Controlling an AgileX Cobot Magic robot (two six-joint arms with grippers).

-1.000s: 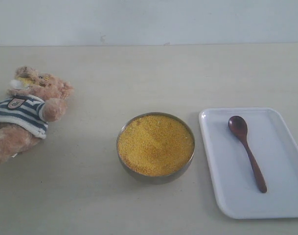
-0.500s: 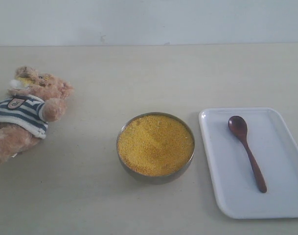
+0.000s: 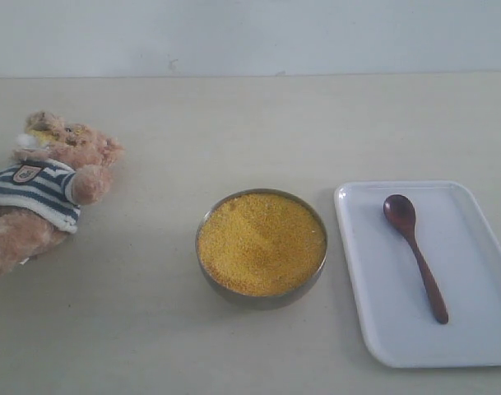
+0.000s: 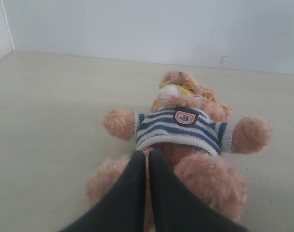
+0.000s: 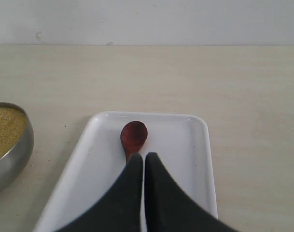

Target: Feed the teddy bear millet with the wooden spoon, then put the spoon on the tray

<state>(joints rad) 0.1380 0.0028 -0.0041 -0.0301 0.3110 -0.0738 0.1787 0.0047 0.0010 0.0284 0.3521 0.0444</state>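
Note:
The teddy bear [image 3: 44,185] lies on its back at the table's left, striped shirt and badge up; yellow grains sit on its muzzle [image 4: 175,90]. The millet [image 3: 262,242] fills a round metal bowl [image 3: 262,298] at the centre. The wooden spoon [image 3: 415,251] lies in the white tray [image 3: 373,304] on the right, bowl end away from the front edge. Neither arm shows in the exterior view. My left gripper [image 4: 147,155] is shut and empty, above the bear's legs. My right gripper [image 5: 143,157] is shut and empty, above the spoon [image 5: 133,137] and hiding its handle.
A pale wall runs along the back of the beige table. In the right wrist view the metal bowl [image 5: 11,159] stands beside the tray [image 5: 185,140]. Bare tabletop lies between bear and bowl.

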